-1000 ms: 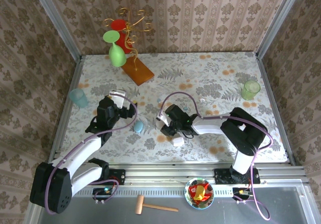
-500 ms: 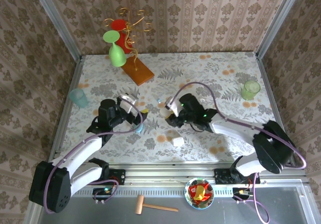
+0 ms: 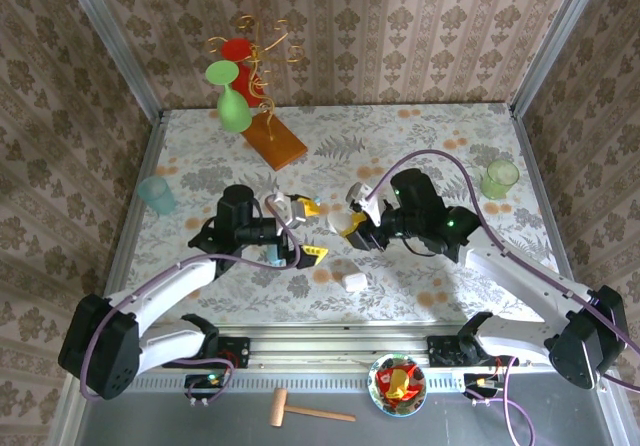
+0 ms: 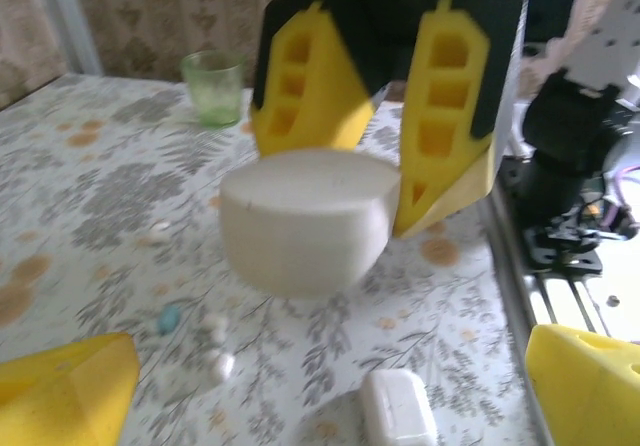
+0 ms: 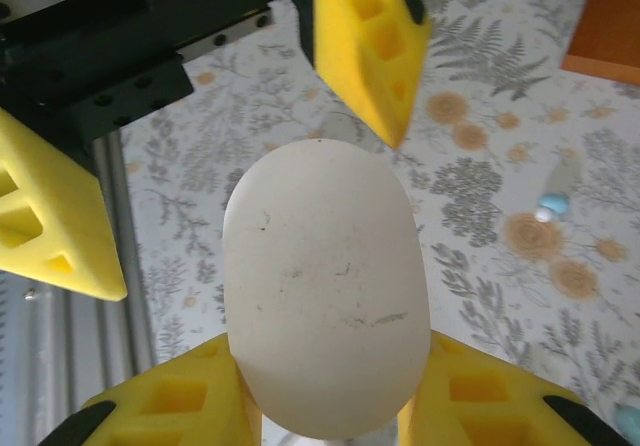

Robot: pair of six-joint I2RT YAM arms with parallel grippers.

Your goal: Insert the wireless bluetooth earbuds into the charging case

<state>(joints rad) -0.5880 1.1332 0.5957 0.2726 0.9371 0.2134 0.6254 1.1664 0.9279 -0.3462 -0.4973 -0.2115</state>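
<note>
**Grippers (two).** Your right gripper (image 3: pixel 352 224) is clamped on the white oval case (image 5: pixel 320 296). It pinches one end between its two yellow fingers (image 5: pixel 170 404), which have rectangular cut-outs, and holds the case off the table (image 3: pixel 420 146). Your left gripper (image 3: pixel 311 231) faces it with its two yellow wedge-shaped fingers (image 4: pixel 65 396) spread wide. One finger stands to each side of the held case, and neither touches it.

**Cases (three).** The oval case is smooth, matte plastic with faint scuffs. The white squarish case (image 3: pixel 353 281) has rounded corners and lies on the floral tabletop near the front edge, and a pale blue case lies to its left.

**Earbuds.** In the left wrist view the earbuds (image 4: pixel 222 366) lie loose on the tabletop below the held case, outside the cases. You can count one pale blue earbud (image 4: pixel 170 318). Beside it is a small cluster of white ones, too blurred to count.

**Cups (two).** A translucent green cup (image 3: pixel 499 178) stands at the right, and a pale blue cup (image 3: pixel 156 194) stands at the left.

**Goblets (two).** A green goblet (image 3: pixel 233 106) and a red goblet (image 3: pixel 238 54) hang on a gold wire stand (image 3: pixel 265 46), which has an orange wooden base (image 3: pixel 275 142).
</note>
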